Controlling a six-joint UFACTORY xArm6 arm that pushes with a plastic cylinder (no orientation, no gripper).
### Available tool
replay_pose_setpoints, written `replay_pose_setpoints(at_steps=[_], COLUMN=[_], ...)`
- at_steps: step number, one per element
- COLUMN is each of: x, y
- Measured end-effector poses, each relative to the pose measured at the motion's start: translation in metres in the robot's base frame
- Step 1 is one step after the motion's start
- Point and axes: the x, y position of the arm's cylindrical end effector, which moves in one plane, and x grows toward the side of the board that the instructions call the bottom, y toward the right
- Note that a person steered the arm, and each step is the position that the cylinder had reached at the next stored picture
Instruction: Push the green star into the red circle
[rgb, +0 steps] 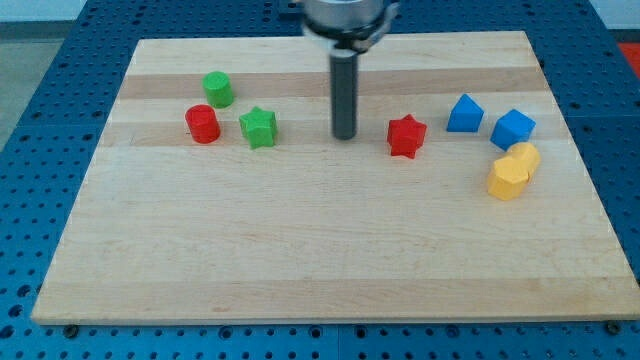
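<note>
Camera view, wooden desk (320, 260): eight blocks counted; two green, the green star (258, 127) and a green cylinder (218, 89); two red, the red circle (202, 124) just left of the green star, apart from it, and a red star (406, 136); two blue blocks (465, 114) (513, 129); two yellow blocks (507, 178) (524, 157), touching; rod upright, no claw fitted; my tip (344, 136) stood between green star and red star, touching neither.

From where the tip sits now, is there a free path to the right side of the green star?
Probably yes: my tip stands to the view's right of the green star, with only bare board between them.
</note>
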Motion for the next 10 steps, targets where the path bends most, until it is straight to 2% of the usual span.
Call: replay_pose_setpoints(at_steps=[1, 2, 3, 4, 8, 10], x=[0.019, 0.041, 0.043, 0.058, 0.067, -0.001], y=[0.049, 0.057, -0.008, -0.039, -0.033, -0.048])
